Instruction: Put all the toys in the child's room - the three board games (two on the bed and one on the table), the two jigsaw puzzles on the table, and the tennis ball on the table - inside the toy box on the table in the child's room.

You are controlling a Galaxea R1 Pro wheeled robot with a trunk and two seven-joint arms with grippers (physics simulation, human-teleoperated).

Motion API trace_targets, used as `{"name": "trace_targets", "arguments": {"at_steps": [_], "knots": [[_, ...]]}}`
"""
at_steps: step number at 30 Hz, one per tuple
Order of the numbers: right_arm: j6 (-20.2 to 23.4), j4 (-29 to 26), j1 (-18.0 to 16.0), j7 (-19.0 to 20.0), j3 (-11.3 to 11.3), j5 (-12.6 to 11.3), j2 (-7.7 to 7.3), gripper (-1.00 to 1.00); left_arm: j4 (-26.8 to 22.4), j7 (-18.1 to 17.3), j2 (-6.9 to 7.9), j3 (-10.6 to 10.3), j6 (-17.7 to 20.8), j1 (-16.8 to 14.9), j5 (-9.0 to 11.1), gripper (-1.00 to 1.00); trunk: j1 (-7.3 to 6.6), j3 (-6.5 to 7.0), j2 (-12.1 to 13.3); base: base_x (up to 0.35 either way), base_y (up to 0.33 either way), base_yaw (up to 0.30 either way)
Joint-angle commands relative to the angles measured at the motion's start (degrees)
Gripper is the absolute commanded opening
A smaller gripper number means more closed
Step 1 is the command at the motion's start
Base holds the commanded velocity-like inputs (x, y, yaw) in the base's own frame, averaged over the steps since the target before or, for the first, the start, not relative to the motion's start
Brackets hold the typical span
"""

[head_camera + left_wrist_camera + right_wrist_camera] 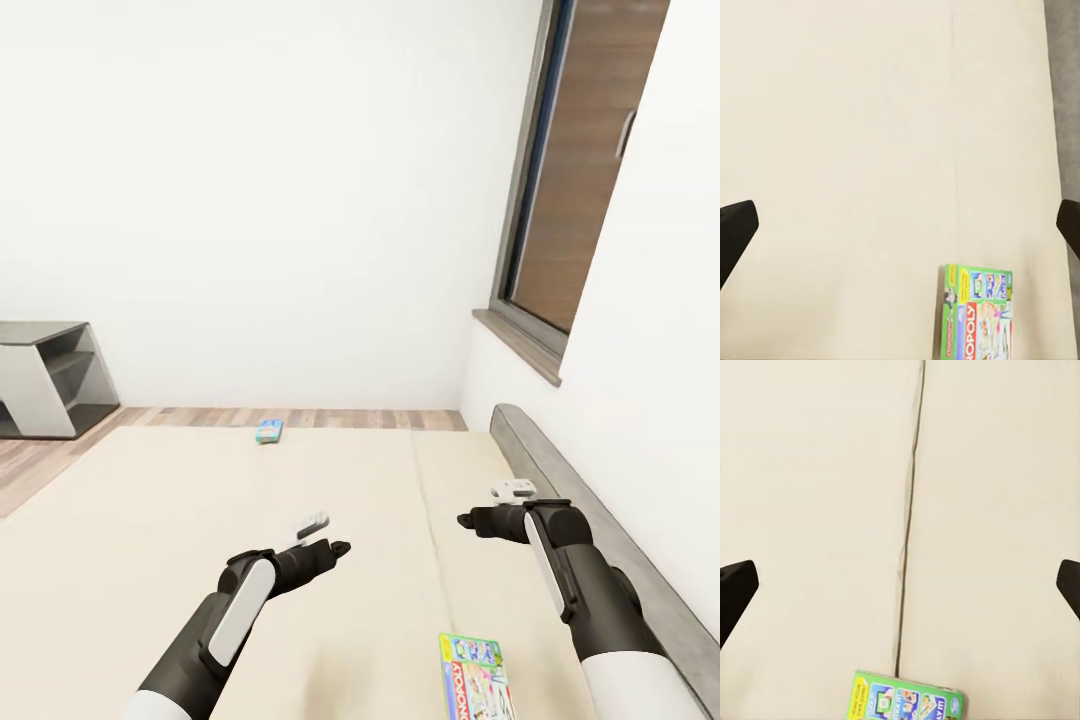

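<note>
The green-white-red Monopoly board game box [476, 678] lies flat on the cream mattress of the wide low bed [150, 560], nearest the robot, between the two arms. Above the mattress hover the left gripper [322, 535] and right gripper [496, 507], each with jaws spread and empty. Farther off, a smaller blue game box [269, 431] rests near the bed's far edge, with a grey shelf unit [45, 378] beyond.

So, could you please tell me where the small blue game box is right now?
In the head view, the small blue game box lies at the cream mattress's far edge, left of centre, near the wooden floor.
</note>
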Motion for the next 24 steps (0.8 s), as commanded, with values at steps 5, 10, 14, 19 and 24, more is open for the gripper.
{"name": "trace_targets", "arguments": {"at_steps": [5,10,14,19,24], "knots": [[0.2,-0.1,0.0,0.6,0.0,0.6,0.02,1.00,-0.1,0.5,0.00,0.0,0.1,0.0,0.6,1.00,0.00,-0.06,0.0,0.000,-0.007,0.027],[0.2,-0.1,0.0,0.6,0.0,0.6,0.03,1.00,-0.1,0.5,0.00,0.0,0.1,0.0,0.6,1.00,0.00,-0.06,0.0,0.000,-0.004,0.015],[0.2,-0.1,0.0,0.5,0.0,0.6,0.02,1.00,-0.1,0.5,0.00,0.0,0.1,0.0,0.6,1.00,0.00,-0.06,0.0,0.000,-0.002,0.008],[0.2,-0.1,0.0,0.6,0.0,0.6,0.02,1.00,-0.1,0.5,0.00,0.0,0.1,0.0,0.6,1.00,0.00,-0.06,0.0,0.000,-0.001,0.007],[0.2,-0.1,0.0,0.5,0.0,0.6,0.02,1.00,-0.1,0.5,0.00,0.0,0.1,0.0,0.6,1.00,0.00,-0.06,0.0,0.000,-0.001,0.043]]}}
